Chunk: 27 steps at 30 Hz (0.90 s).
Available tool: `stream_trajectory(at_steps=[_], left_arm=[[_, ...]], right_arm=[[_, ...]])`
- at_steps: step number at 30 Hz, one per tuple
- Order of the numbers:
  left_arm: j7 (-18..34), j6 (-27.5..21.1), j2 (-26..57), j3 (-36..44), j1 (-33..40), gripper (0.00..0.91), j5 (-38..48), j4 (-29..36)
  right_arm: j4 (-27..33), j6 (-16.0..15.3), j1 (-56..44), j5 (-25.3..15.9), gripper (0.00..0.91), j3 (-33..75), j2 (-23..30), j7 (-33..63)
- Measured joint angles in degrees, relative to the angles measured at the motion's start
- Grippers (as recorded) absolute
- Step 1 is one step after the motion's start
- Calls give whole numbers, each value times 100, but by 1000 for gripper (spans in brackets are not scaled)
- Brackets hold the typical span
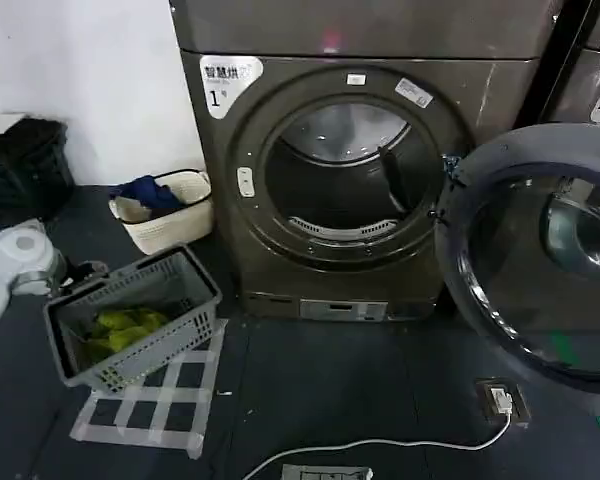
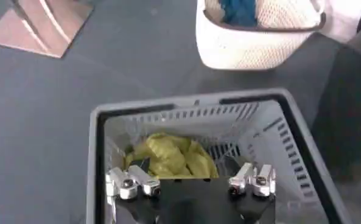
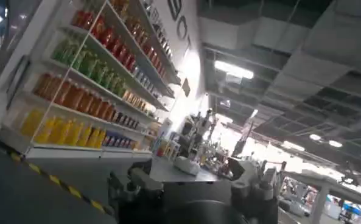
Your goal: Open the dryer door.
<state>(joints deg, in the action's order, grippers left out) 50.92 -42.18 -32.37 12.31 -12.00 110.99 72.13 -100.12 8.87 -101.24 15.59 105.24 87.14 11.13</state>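
Note:
The dryer door [image 1: 525, 290] stands swung wide open to the right, its dark grey inner face and glass turned toward me. The round drum opening [image 1: 345, 175] of the dryer [image 1: 280, 90] is fully exposed, with nothing in it that I can see. My left arm [image 1: 20, 262] hangs at the far left beside a grey basket. In the left wrist view my left gripper [image 2: 193, 181] is open above that basket's near rim, holding nothing. In the right wrist view my right gripper [image 3: 195, 182] is open and faces away from the dryer toward store shelves [image 3: 89, 79].
The grey basket [image 1: 195, 275] holds yellow-green cloth [image 2: 168, 155] and sits on a white tape grid [image 1: 160, 400]. A white basket [image 1: 180, 228] with blue cloth stands by the wall. A white cable [image 1: 380, 445] and a floor socket [image 1: 502, 400] lie in front. A second machine [image 1: 590, 70] stands at the right.

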Motion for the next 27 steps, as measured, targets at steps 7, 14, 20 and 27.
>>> stream_trajectory(at_steps=[7, 14, 20, 27], left_arm=[[131, -1, 181, 49, -212, 907, 349, 219], [133, -1, 200, 48, -271, 907, 410, 274], [133, -1, 201, 37, -275, 907, 422, 274], [133, -1, 195, 18, -282, 907, 532, 270]], right_arm=[[-2, 0, 27, -63, 907, -35, 20, 3], [10, -1, 27, -135, 907, -24, 24, -16], [71, -28, 39, -98, 907, -23, 12, 33], [119, -22, 31, -96, 907, -11, 3, 35]])
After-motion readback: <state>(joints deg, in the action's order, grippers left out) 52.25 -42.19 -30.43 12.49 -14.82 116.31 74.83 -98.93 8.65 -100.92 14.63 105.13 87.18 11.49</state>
